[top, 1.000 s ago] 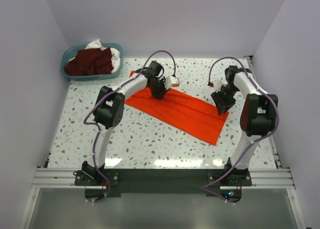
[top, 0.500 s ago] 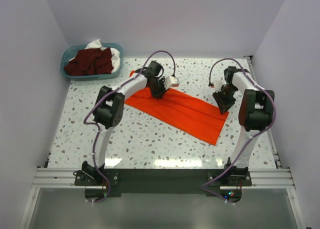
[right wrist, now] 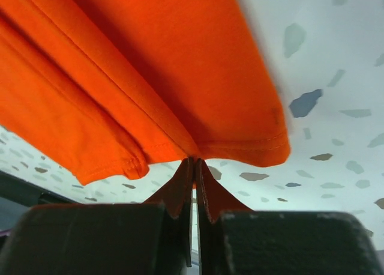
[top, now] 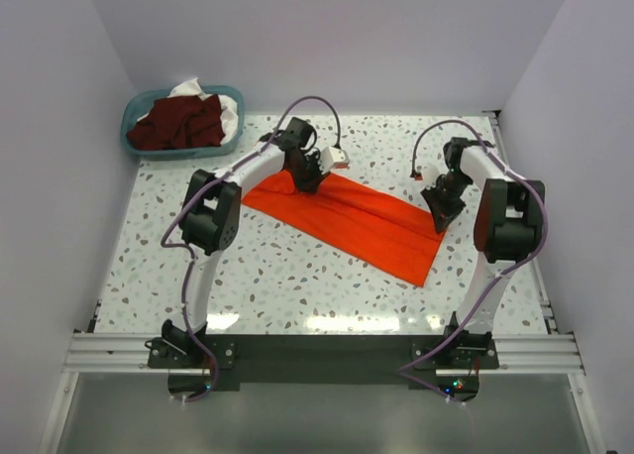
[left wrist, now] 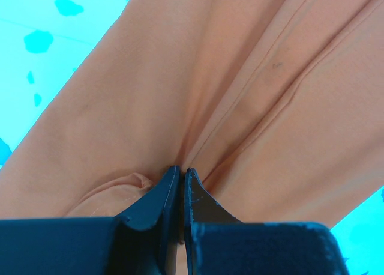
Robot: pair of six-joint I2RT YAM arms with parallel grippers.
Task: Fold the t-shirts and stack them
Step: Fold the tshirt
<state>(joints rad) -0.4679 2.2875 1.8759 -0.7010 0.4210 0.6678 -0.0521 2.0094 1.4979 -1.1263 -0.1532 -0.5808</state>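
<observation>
An orange-red t-shirt (top: pixel 347 219) lies folded into a long strip across the middle of the table, running from upper left to lower right. My left gripper (top: pixel 305 179) is shut on the shirt partway in from its left end; the left wrist view shows cloth (left wrist: pixel 240 83) pinched between the tips. My right gripper (top: pixel 442 214) is shut on the hem at the shirt's right end (right wrist: pixel 150 77) and holds it just off the table. Dark maroon shirts (top: pixel 178 122) and white cloth (top: pixel 226 110) fill the basket at the back left.
A teal plastic basket (top: pixel 134 145) stands in the back left corner. The speckled table (top: pixel 297 276) is bounded by white walls on three sides. Cables loop over both arms.
Both grippers have hardly moved across the table, and the shirt lies almost where it was. The left stays shut on the cloth; the right has just closed on it.
</observation>
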